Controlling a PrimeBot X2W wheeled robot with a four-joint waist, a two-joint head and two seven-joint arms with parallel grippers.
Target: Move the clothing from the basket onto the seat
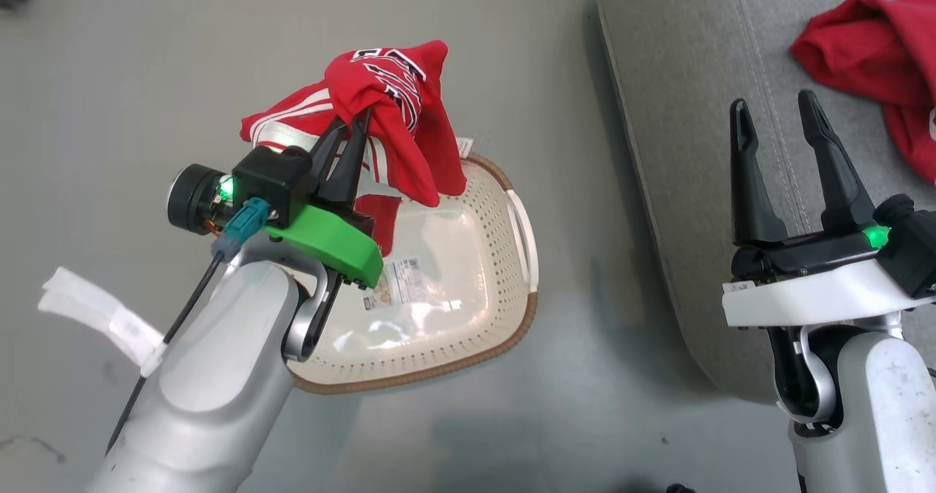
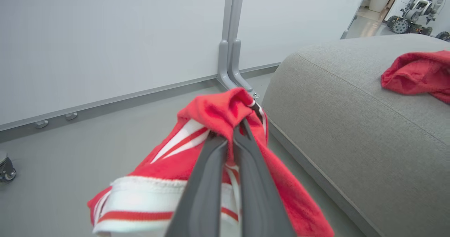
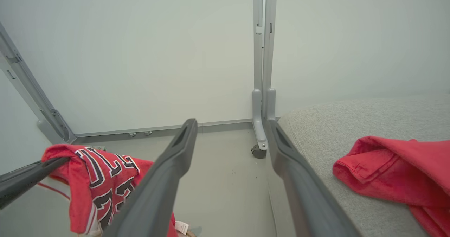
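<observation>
Fingers of the left gripper (image 1: pixel 353 121) are pinched together on a bunched fold of the red jersey (image 1: pixel 395 91), which hangs from them over the far end of the laundry basket (image 1: pixel 468 354). Whether its lowest hem is clear of the rim cannot be told. The right gripper (image 1: pixel 774 102) stands spread wide with nothing between its fingers, above the near edge of the sofa cushion (image 1: pixel 687 156), where a second red garment (image 1: pixel 870 47) lies. Expect the jersey to be light, limp and unbreakable. It will drape and swing, and its loose ends trail below the grip. A pinch on gathered layers should hold, though smooth knit may slip from a thin fold. The cushion's rounded edge lies near the basket's right handle (image 1: pixel 523 222), so trailing cloth could catch either one and a high carry is advisable. Bare cushion surface between that edge and the second garment offers room to lay the jersey, but the right gripper stands close to that route.
</observation>
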